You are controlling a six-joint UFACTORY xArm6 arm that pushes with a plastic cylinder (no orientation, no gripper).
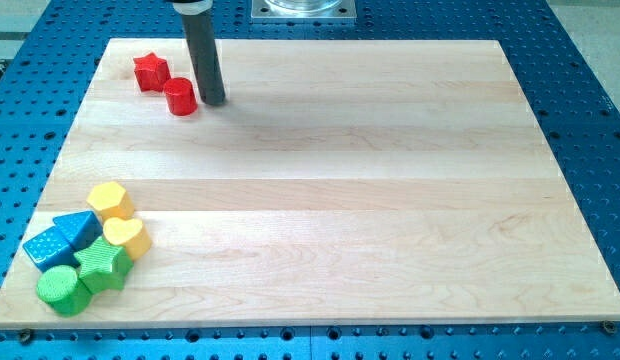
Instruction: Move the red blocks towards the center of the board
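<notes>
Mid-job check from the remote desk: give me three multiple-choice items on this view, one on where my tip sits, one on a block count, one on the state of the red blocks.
1. Where is my tip?
A. Just to the view's right of the red cylinder
B. Among the blocks at the view's bottom left
C. At the board's centre

2. How many red blocks are on the board?
A. One
B. Two
C. Four

3. Where do the red blocks lie?
A. At the centre
B. Off the board
C. Near the view's top-left corner

Answers: 1 A, the rod ends beside the cylinder. 2 B, only the cylinder and the red star are red. 3 C, both lie far from the centre.
</notes>
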